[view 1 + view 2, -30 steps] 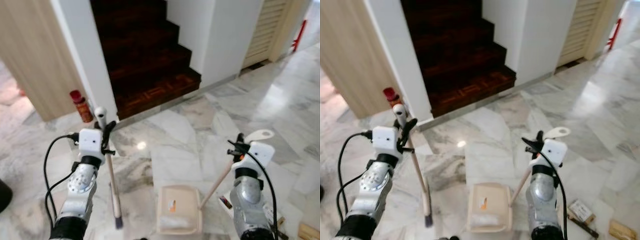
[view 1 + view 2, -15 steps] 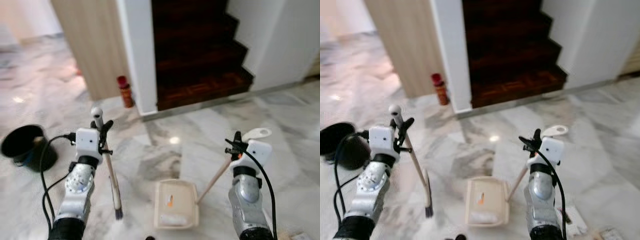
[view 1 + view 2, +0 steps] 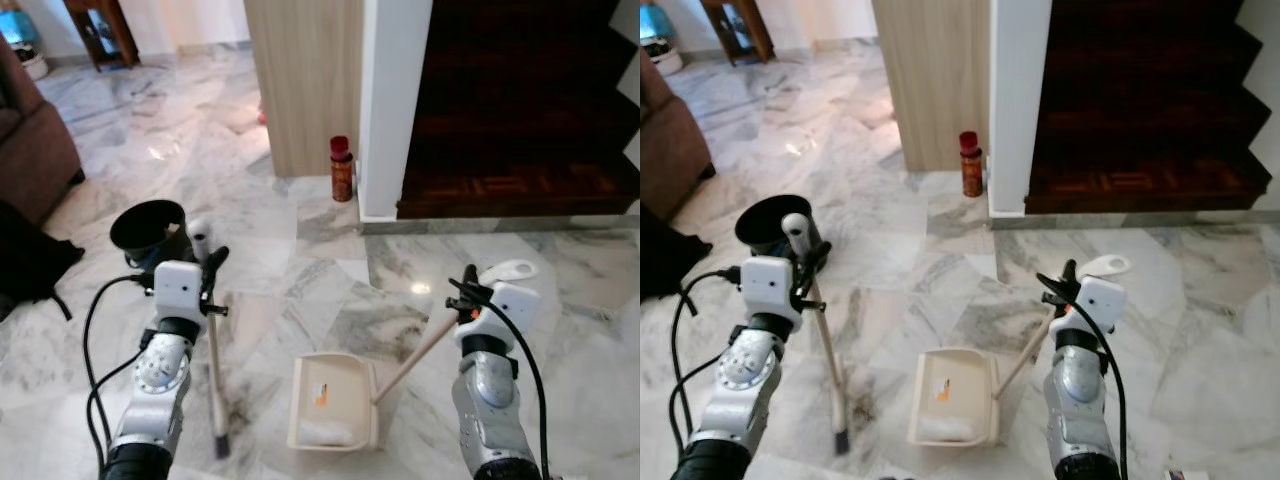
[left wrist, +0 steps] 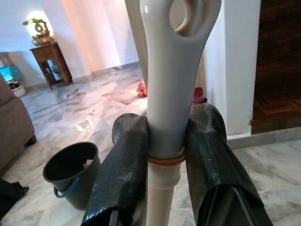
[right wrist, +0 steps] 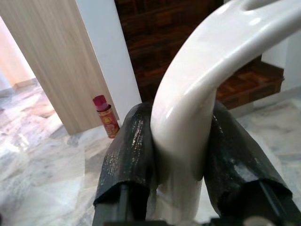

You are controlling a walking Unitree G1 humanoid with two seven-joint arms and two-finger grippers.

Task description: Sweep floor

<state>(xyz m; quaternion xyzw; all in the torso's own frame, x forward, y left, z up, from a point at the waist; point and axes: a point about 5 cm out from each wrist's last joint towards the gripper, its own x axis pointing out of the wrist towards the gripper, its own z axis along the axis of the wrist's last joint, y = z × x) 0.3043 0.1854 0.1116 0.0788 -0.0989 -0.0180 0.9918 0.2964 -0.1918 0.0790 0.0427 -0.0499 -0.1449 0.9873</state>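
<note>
My left gripper [image 3: 207,270] is shut on the white top of a broom [image 3: 214,360], which stands nearly upright with its dark brush on the marble floor beside my left arm. The left wrist view has both black fingers [image 4: 123,174] clamped on that handle, just below its hanging hole. My right gripper [image 3: 466,294] is shut on the slanted handle of a cream dustpan [image 3: 330,402]. The pan rests flat on the floor between my arms, with a pale heap and an orange scrap inside. In the right wrist view the fingers [image 5: 129,150] pinch the pan's curved white handle.
A black bucket [image 3: 150,225] stands on the floor just beyond the broom. A red spray can [image 3: 341,168] stands at the foot of a white wall beside dark wooden stairs [image 3: 520,120]. A brown sofa [image 3: 30,130] and a black bundle [image 3: 30,265] sit at the left.
The whole view has swung left, so the stairs slid right and the bucket and sofa came into view. Both grippers keep the same hold on broom and dustpan.
</note>
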